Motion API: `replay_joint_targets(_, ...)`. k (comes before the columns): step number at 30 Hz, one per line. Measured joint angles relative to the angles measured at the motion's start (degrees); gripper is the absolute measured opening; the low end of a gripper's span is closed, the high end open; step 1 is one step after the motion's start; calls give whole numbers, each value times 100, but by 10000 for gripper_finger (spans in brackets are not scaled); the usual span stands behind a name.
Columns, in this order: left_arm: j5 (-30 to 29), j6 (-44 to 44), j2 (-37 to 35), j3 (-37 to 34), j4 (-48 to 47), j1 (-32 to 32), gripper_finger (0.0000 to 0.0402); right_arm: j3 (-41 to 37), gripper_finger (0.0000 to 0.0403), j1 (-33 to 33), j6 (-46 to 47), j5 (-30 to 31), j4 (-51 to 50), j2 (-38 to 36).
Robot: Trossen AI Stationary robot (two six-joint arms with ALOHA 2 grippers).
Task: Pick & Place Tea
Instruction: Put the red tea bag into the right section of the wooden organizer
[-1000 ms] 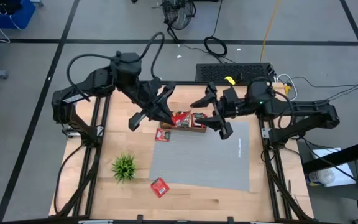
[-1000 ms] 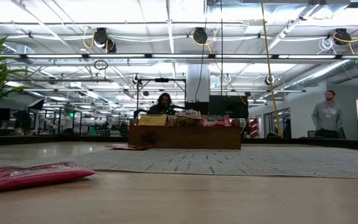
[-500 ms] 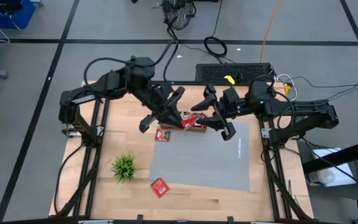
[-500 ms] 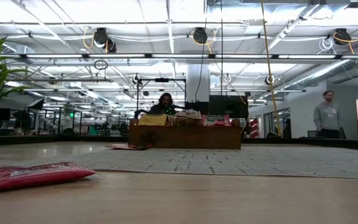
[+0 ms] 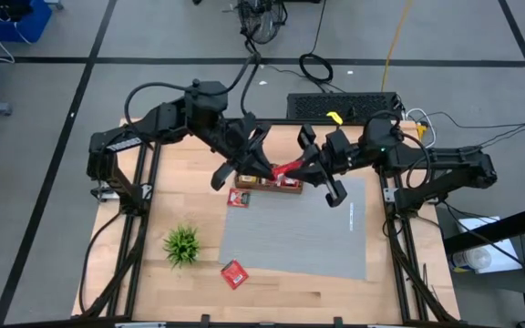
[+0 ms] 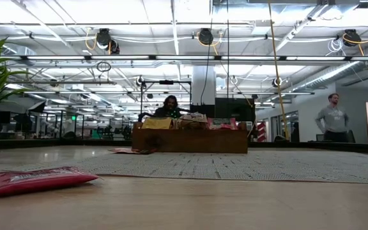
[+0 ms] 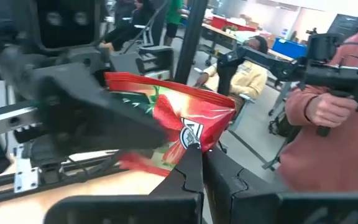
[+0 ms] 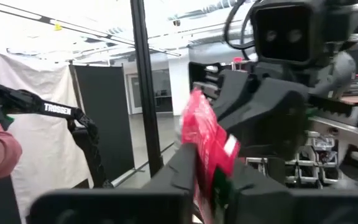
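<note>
A red tea packet (image 5: 285, 169) hangs in the air between my two grippers, above the wooden tray (image 5: 264, 187) of tea packets at the table's far middle. My left gripper (image 5: 268, 171) comes from the left and is shut on the packet. My right gripper (image 5: 301, 169) comes from the right and is shut on its other end. Another red packet (image 5: 234, 273) lies flat near the front edge, and one more (image 5: 238, 198) lies beside the tray. In the low view the tray (image 6: 190, 140) shows, but neither gripper. My left gripper pinches the red packet by one edge (image 7: 190, 142) between its two fingers, coming from the table's left. The packet stands out beyond the fingertips, lifted clear of the tray. My right gripper pinches the opposite end of the same packet (image 8: 209, 155) between its two fingers, coming from the table's right. The packet stands on edge between them, clear of the tray.
A grey mat (image 5: 299, 232) covers the table's middle and right. A small green plant (image 5: 182, 244) in a white pot stands front left. People show in the room beyond the table; a hand in a pink sleeve (image 7: 328, 115) holds a device.
My left gripper has carried the red packet toward the table's right, to my right gripper. My right gripper has shut on the packet's free end. The packet now hangs between both grippers.
</note>
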Motion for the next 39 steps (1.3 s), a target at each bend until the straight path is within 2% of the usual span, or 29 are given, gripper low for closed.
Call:
replay_joint_targets(2,-24,-90,0,0,-13,28,11,0,8,0,-5,-17,-6,0)
replay_joint_targets(6,-45,-410,-7,2,-279,128,30,-1,4,-2,15,-11,-94,-59)
replay_joint_targets(10,-131,-221,-170,-11,-1559,408,47,-7,2,-47,-9,-17,-387,-290)
replay_joint_targets(13,-379,25,-390,-9,-2051,540,52,4,2,-183,11,21,-946,-524)
replay_joint_targets(24,-1428,623,-1271,2,-2003,752,55,-1,1,-953,-80,185,-3312,-483)
replay_joint_targets(28,-1691,886,-1324,2,-1992,759,55,-4,1,-1203,-434,557,-4212,-321)
replay_joint_targets(32,-1676,1024,-1317,0,-1761,752,55,-3,1,-1403,-627,611,-4691,-145)
replay_joint_targets(37,-1676,1101,-1453,-4,-1503,756,55,-4,0,-1473,-708,448,-4745,3)
replay_joint_targets(39,-1676,852,-1584,-3,-1702,760,55,0,0,-1473,-698,438,-4739,55)
